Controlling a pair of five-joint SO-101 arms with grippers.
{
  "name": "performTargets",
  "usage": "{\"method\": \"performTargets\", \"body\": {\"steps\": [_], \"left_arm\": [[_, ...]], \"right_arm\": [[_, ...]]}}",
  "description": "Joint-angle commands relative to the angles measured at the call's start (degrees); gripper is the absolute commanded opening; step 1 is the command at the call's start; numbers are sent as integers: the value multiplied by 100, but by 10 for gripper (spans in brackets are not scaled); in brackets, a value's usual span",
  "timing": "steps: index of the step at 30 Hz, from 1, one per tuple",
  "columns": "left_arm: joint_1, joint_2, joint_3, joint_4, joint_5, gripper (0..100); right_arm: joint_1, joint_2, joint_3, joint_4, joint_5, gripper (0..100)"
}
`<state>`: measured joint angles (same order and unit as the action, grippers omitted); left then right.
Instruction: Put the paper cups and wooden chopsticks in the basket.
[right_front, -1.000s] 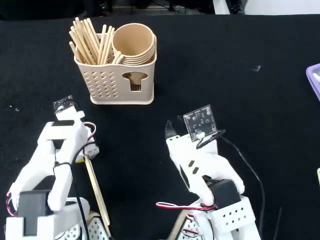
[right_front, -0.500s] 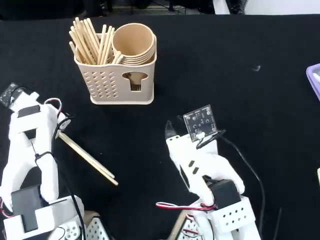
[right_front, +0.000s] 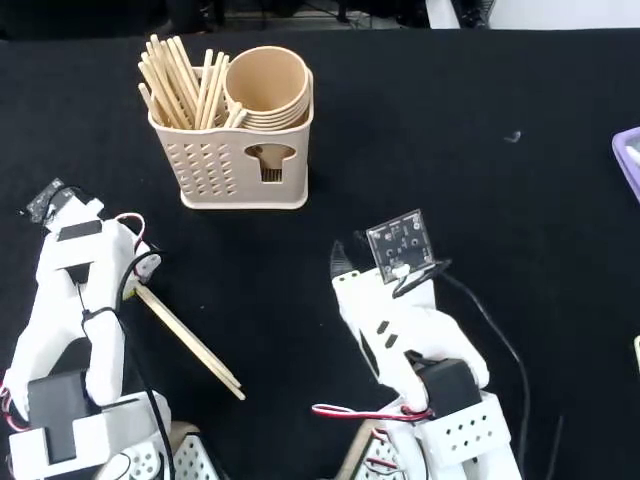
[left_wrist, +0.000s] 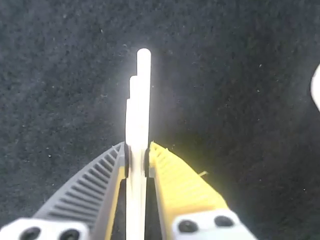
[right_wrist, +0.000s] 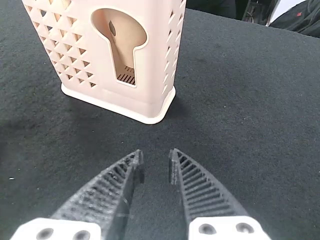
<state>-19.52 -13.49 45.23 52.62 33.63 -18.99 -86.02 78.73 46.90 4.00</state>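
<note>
Since the earlier frame, the left arm (right_front: 75, 300) had swung slightly outward with the pale wooden chopsticks (right_front: 190, 343).

High view: the left gripper (right_front: 138, 283) held them by one end, apart from the beige perforated plastic basket (right_front: 245, 178) containing tan paper cups (right_front: 266, 85).

Left wrist view: the left gripper (left_wrist: 136, 152) was clamped on the chopsticks (left_wrist: 140, 100) above the black table (left_wrist: 250, 75).

Right wrist view: the right gripper (right_wrist: 152, 157) stood narrowly parted, empty, facing the basket (right_wrist: 165, 55).

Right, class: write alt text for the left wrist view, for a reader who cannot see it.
The left tool, one side grey and the other yellow, is shut on wooden chopsticks. The sticks jut out past its tips, with the black table behind them.
</note>
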Motion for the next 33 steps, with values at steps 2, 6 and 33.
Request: {"method": "performTargets", "body": {"steps": [2, 6, 33], "left_arm": [[233, -53, -426, -79, -62, 30], [356, -53, -268, -9, -79, 94], [927, -53, 716, -44, -237, 38]], "right_arm": [[97, -110, -48, -105, -18, 96], [97, -110, -48, -105, -18, 96], [97, -110, -48, -105, -18, 96]]}}
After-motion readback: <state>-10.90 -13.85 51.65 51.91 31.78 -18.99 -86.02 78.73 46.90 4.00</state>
